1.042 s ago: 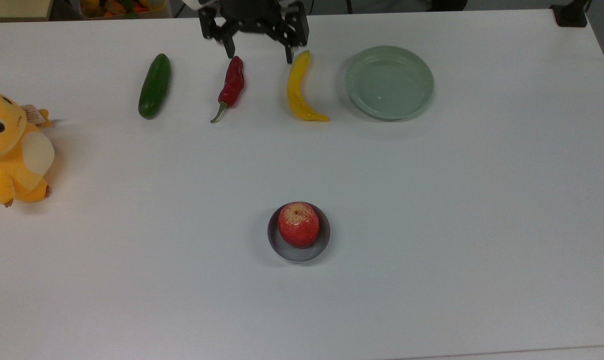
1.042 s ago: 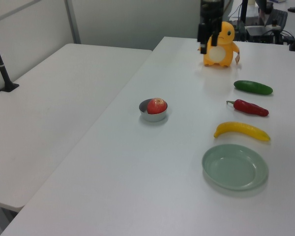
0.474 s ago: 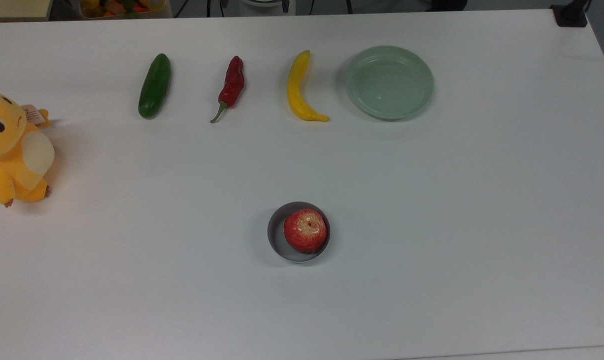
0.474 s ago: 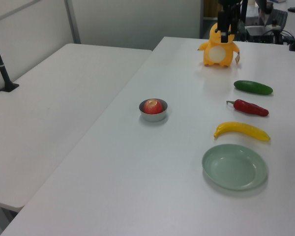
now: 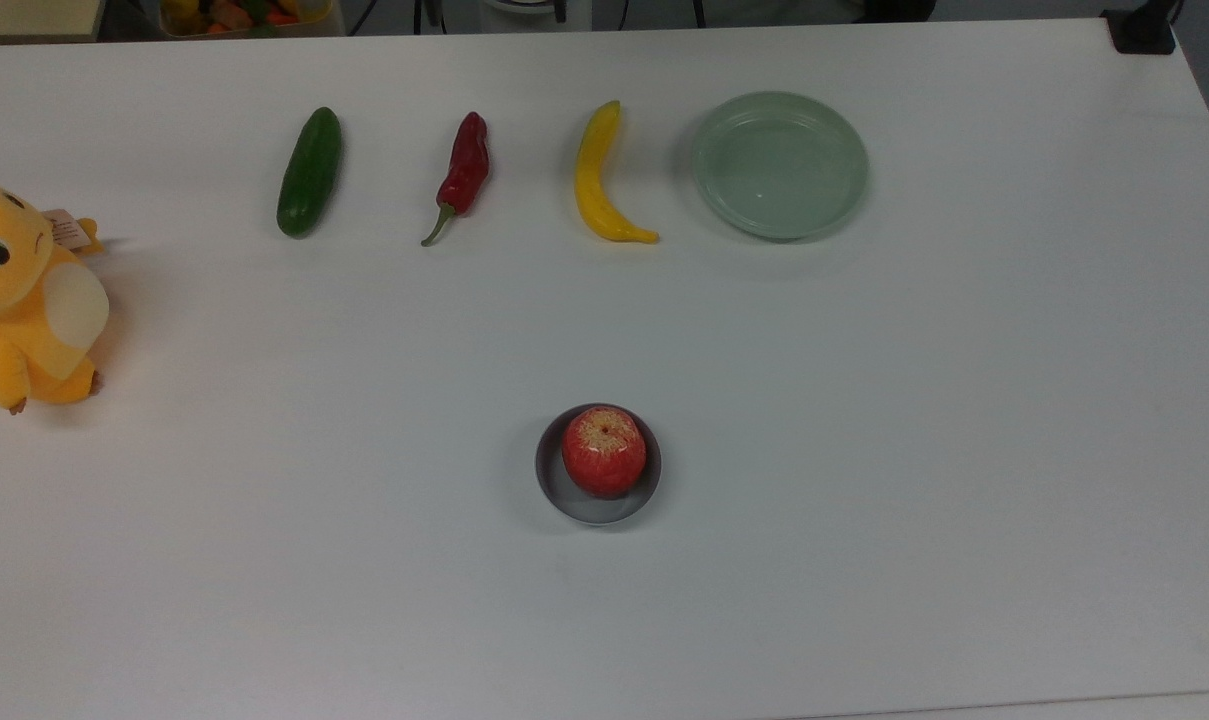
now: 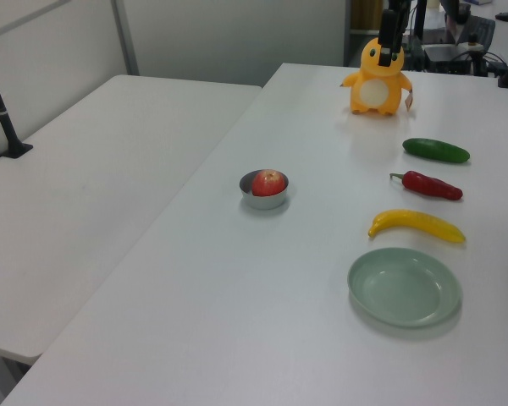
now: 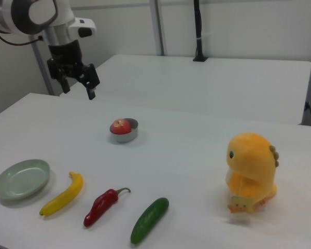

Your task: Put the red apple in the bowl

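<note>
Since 1 second ago the hand (image 7: 79, 85) has lifted clear, fingers spread and empty above the desk (image 5: 864, 450); the apple (image 5: 604, 452) sits in the bowl (image 5: 584, 510).

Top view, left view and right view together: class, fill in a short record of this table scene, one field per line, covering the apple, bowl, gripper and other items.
apple: red apple sits inside the bowl
bowl: on the white table, apart from the other items
gripper: gripper raised above the table, fingers open, holding nothing
row in the top view: cucumber, chilli pepper, banana, green plate
plate contents: none
toy: yellow plush toy
</note>
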`<action>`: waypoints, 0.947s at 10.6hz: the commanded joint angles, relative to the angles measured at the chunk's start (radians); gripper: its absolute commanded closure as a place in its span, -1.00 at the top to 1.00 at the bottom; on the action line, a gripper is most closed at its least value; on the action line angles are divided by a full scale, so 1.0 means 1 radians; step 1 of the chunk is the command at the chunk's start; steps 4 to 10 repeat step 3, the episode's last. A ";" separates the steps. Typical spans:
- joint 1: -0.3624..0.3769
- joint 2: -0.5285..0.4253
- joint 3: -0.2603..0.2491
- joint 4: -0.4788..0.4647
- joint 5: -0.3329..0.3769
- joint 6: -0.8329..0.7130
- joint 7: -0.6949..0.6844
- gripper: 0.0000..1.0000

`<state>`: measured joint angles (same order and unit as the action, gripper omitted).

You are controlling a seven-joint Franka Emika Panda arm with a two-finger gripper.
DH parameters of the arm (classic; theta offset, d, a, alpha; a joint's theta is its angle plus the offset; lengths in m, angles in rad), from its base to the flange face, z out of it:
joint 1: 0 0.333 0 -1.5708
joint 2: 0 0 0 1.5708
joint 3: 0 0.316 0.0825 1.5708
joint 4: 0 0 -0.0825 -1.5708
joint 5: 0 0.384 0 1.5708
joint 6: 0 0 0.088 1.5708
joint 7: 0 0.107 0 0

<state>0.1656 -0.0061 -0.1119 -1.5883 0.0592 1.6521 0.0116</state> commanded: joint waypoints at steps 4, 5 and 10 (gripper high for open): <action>-0.034 -0.009 0.012 -0.013 0.036 0.026 -0.035 1.00; -0.034 -0.009 0.012 -0.013 0.036 0.026 -0.035 1.00; -0.034 -0.009 0.012 -0.013 0.036 0.026 -0.035 1.00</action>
